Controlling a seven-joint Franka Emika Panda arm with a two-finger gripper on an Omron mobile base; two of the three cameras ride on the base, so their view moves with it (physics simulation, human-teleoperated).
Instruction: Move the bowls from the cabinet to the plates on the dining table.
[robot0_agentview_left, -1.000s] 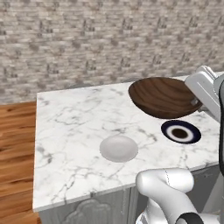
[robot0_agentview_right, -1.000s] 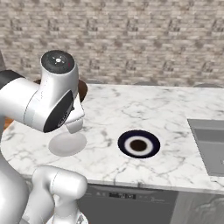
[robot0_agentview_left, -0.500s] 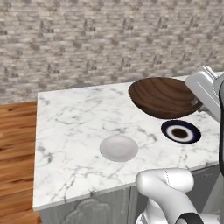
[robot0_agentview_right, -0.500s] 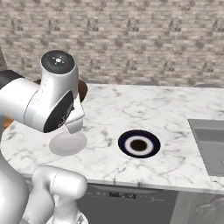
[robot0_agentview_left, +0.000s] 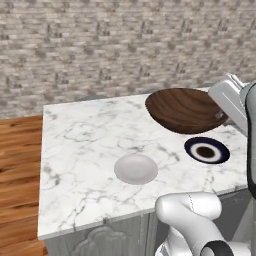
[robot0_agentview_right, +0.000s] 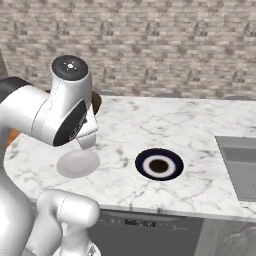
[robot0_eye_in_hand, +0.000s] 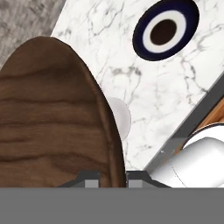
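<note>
My gripper (robot0_agentview_left: 220, 116) is shut on the rim of the wide dark brown wood-grain bowl (robot0_agentview_left: 185, 110), holding it in the air over the right part of the white marble dining table (robot0_agentview_left: 85, 145). In the hand view the bowl (robot0_eye_in_hand: 52, 118) fills the left side, with its rim between my gripper's (robot0_eye_in_hand: 111, 176) tips. The navy blue plate (robot0_agentview_left: 207, 150) lies on the table just below and in front of the bowl. The pale whitish-grey plate (robot0_agentview_left: 135, 168) lies further left, near the front edge. Both plates are bare. A cabinet is in view under the marble top.
A brick wall runs behind the table. Wooden floor (robot0_agentview_left: 20, 150) lies off its left end. In the right base view a grey recessed panel (robot0_agentview_right: 239, 165) sits in the top at the far right, past the navy plate (robot0_agentview_right: 159, 164) and the pale plate (robot0_agentview_right: 78, 163).
</note>
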